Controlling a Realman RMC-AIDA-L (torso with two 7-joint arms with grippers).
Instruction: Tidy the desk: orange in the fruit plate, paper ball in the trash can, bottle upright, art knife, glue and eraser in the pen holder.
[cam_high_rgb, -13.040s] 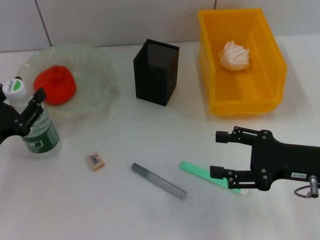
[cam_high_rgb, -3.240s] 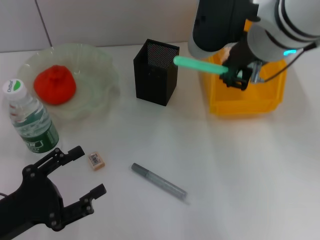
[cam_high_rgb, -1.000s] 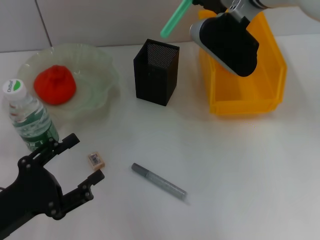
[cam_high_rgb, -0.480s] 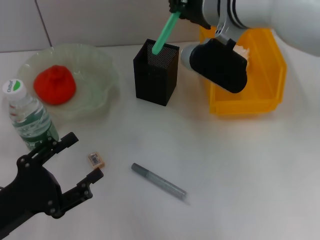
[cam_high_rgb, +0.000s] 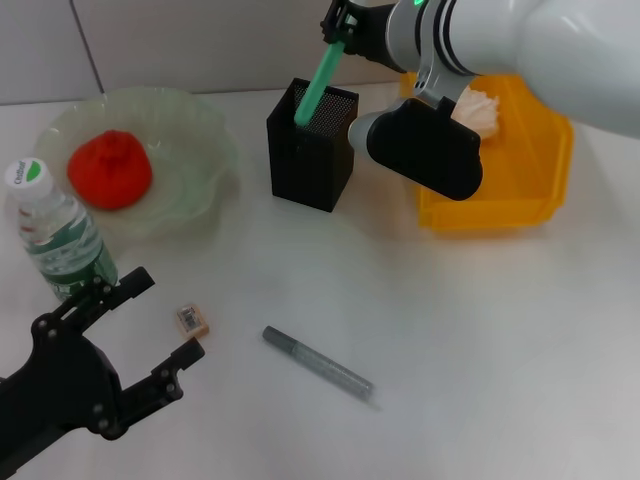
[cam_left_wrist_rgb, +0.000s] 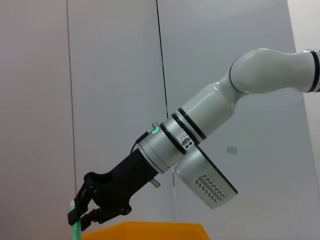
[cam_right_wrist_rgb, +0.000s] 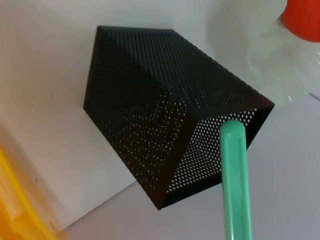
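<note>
The right gripper (cam_high_rgb: 335, 28), jaws clamped on the green stick (cam_high_rgb: 318, 82), dips it into the holder (cam_high_rgb: 311, 145); the left gripper (cam_high_rgb: 150, 335) hovers by the eraser (cam_high_rgb: 191, 320), jaws apart.

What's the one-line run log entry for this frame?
right end effector: shut on green stick, tip entering pen holder | left end effector: open, near eraser | grey pen: on desk

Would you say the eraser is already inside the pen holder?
No, the eraser lies on the table beside the left gripper, well apart from the pen holder.
</note>
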